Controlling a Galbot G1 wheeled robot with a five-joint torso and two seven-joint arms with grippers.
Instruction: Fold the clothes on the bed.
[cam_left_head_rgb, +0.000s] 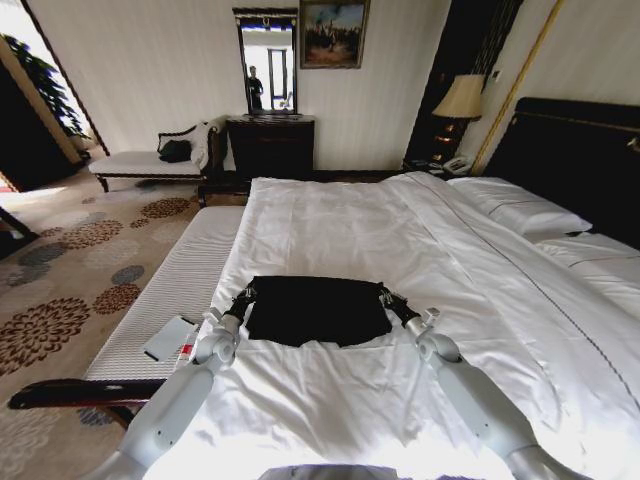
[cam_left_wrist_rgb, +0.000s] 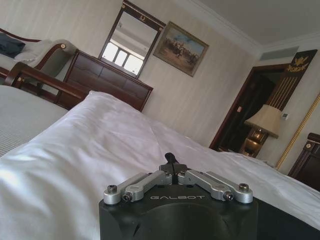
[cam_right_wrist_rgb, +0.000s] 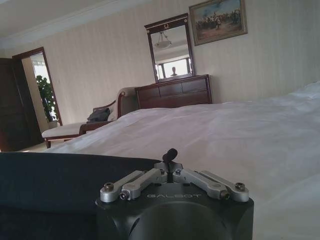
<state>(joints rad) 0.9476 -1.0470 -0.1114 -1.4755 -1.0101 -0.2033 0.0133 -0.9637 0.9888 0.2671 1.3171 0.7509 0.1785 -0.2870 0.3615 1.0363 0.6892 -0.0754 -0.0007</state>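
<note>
Two arms are reaching out over the bed, a broad double bed that is lying under a smooth white duvet with pillows stacked against the tall dark headboard. Running along its left side is a long bench with a ribbed white cushion and a dark wooden frame, and a flat pale device is resting on it near the left arm. Farther back a dark wooden dresser is standing against the striped wall under a framed mirror and a gilt-framed painting, with a white-cushioned chaise to its left and a shaded lamp glowing by the headboard. Patterned carpet with dark round flowers is covering the floor. Nothing is standing between the arms and the garment. The black T-shirt is lying on the duvet near the foot of the bed, folded into a soft, roughly rectangular dark patch between the two wrists; no lettering is showing on it. The left gripper is sitting at the shirt's left edge and the right gripper at its right edge, both low on the fabric, and their fingers are pinching cloth. Each wrist view is showing "GALBOT" printed on the black housing below silver linkage bars.
</note>
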